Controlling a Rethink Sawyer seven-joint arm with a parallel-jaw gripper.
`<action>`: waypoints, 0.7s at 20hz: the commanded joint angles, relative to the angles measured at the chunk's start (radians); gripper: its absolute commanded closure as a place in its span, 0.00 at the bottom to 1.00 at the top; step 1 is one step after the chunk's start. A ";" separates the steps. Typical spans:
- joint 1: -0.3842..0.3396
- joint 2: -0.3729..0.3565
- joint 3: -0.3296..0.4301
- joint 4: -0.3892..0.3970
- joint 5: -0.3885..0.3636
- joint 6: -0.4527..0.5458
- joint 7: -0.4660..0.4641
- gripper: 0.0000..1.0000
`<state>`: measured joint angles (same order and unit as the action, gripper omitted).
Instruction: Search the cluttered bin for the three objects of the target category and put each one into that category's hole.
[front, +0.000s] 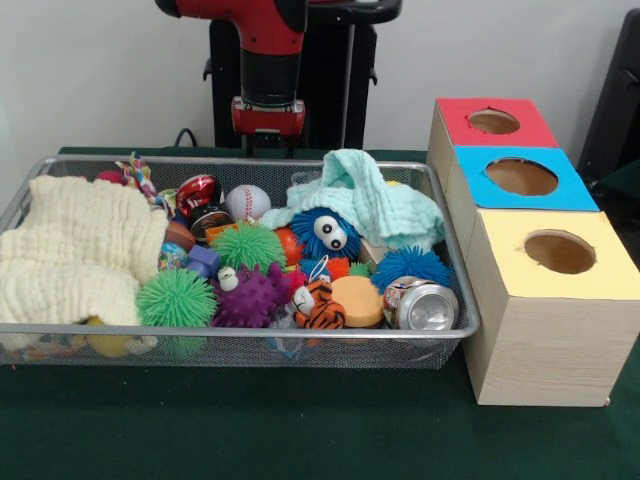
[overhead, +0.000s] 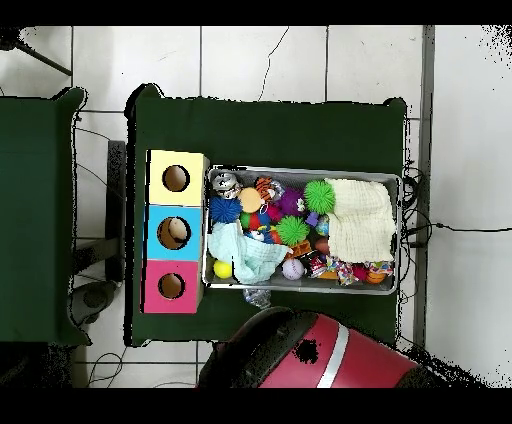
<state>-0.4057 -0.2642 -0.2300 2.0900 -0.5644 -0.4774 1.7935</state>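
The silver wire-mesh bin lies on the green table, full of toys; it also shows in the overhead view. Inside are a baseball, two green spiky balls, a purple spiky ball, a blue fuzzy toy with eyes, a blue spiky ball, a tiger toy, an orange disc and a crushed can. My gripper hangs behind the bin's far rim, holding nothing that I can see. In the overhead view only the red arm shows.
A cream cloth covers the bin's left end, and a mint cloth lies at its back right. Three wooden boxes with round holes stand right of the bin: red top, blue top, yellow top.
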 joint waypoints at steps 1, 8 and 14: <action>-0.016 0.399 0.119 -0.551 0.170 -0.055 0.095 0.00; -0.025 0.409 0.121 -0.561 0.155 -0.073 0.107 0.00; -0.029 0.418 0.122 -0.564 0.158 -0.091 0.117 0.00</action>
<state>-0.4103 -0.1417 -0.3092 2.0855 -0.6227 -0.7942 1.7935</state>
